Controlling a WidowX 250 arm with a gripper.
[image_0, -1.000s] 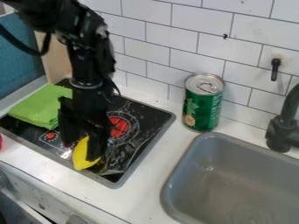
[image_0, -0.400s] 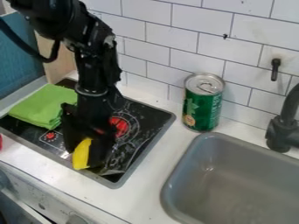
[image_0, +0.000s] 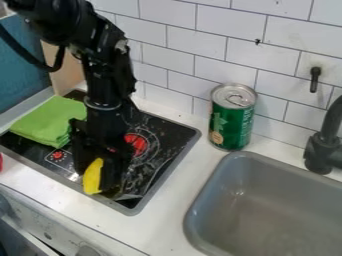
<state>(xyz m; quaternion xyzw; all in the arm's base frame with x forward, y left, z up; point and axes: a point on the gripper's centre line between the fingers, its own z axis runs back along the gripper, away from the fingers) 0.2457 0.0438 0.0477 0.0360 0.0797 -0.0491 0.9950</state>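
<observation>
Yellow object (image_0: 93, 176) near the near edge of the black cooktop (image_0: 150, 175), close against the gripper (image_0: 99, 183); impossible to tell jaws open from closed. Probably light and fairly firm, perhaps slippery; best held across the middle. Green cloth (image_0: 50, 120) farther left, white surface (image_0: 167, 225) around, tall green can (image_0: 231, 120) behind the gray sink (image_0: 260, 215), tiled wall (image_0: 194, 35) beyond.

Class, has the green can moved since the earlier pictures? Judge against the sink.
No. The green can stands in the same spot beside the sink.
</observation>
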